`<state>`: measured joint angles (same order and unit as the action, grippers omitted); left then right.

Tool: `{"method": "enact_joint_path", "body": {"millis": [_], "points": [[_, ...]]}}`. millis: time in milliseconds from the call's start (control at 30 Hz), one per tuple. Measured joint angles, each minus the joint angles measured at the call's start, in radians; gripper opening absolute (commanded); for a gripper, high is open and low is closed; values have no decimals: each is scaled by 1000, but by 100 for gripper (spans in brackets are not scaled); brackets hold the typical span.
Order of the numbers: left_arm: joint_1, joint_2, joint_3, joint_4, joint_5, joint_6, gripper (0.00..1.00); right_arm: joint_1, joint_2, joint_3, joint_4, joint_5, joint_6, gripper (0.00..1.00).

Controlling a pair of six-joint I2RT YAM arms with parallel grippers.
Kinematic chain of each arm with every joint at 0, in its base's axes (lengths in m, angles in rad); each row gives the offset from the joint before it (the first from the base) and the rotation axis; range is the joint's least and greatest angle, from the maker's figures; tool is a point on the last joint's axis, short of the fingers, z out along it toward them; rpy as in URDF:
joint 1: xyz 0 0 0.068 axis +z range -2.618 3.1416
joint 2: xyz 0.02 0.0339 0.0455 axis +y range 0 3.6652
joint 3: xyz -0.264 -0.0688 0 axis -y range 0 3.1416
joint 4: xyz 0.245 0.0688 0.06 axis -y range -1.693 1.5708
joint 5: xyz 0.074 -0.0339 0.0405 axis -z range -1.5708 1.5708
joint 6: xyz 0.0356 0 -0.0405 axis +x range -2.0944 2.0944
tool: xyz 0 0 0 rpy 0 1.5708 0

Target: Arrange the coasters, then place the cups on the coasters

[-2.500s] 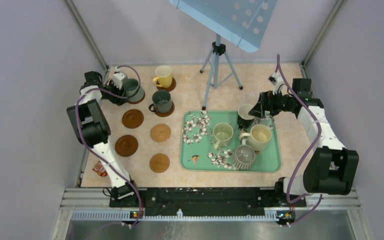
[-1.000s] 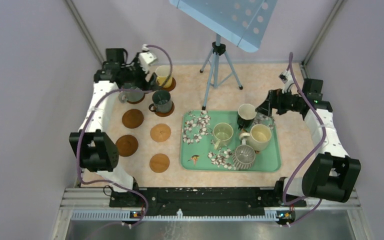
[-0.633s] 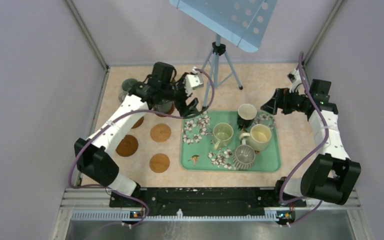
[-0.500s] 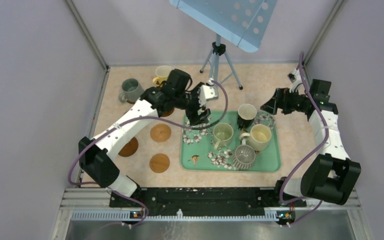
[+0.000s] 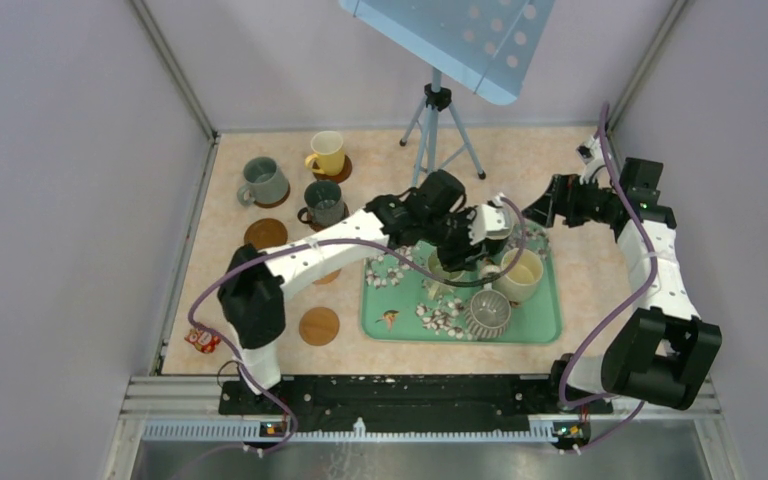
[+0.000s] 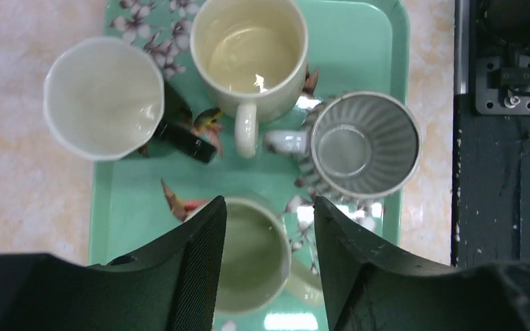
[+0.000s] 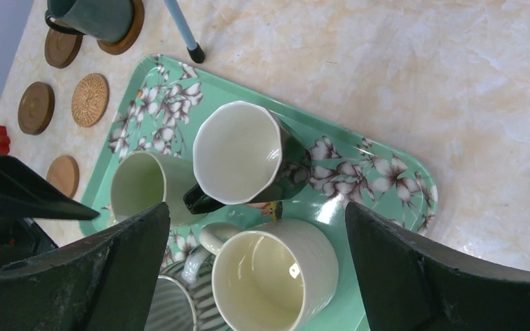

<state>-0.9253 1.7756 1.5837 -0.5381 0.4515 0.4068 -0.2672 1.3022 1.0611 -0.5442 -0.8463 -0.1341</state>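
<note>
Left gripper (image 6: 269,204) stands parted directly over the pale green mug (image 6: 248,256), clamping nothing. Beyond its fingertips: cream mug (image 6: 248,45), black mug (image 6: 103,96) and ribbed mug (image 6: 366,141), all on the green tray (image 6: 379,27). Right gripper (image 7: 257,207) is wide open and empty, near the tray. Bare coasters (image 5: 319,326) lie well to the left gripper's left on the marbled tabletop (image 5: 580,290).

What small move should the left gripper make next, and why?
Likely keep moving the left gripper right, past the pale green mug, toward the mugs at the tray's right: its jaws stand apart well above the green mug, which sits on the tray, while bare coasters wait.
</note>
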Motion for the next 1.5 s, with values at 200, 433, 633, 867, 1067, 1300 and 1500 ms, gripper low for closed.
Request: {"method": "enact_joint_path", "body": {"millis": [200,433,633,867,1067,1300,1500], "points": [[-69,139,90,24,-26,-14,54,-6,-13,0,3,36,1,96],[-88,282,213,39,-31,-21,54,-24,-70,0,19,97,9,96],[-88,350,247,49,-72,-19,54,-46,-74,0,24,112,14,96],[-88,379,249,47,-106,-13,54,-50,-74,0,24,120,15,96],[-88,388,249,48,-166,-12,49,-50,-74,0,24,121,15,96],[-88,402,250,47,-202,-11,43,-50,-74,0,24,121,15,96],[-87,411,255,45,-204,-6,32,-50,-74,0,24,121,15,96]]}}
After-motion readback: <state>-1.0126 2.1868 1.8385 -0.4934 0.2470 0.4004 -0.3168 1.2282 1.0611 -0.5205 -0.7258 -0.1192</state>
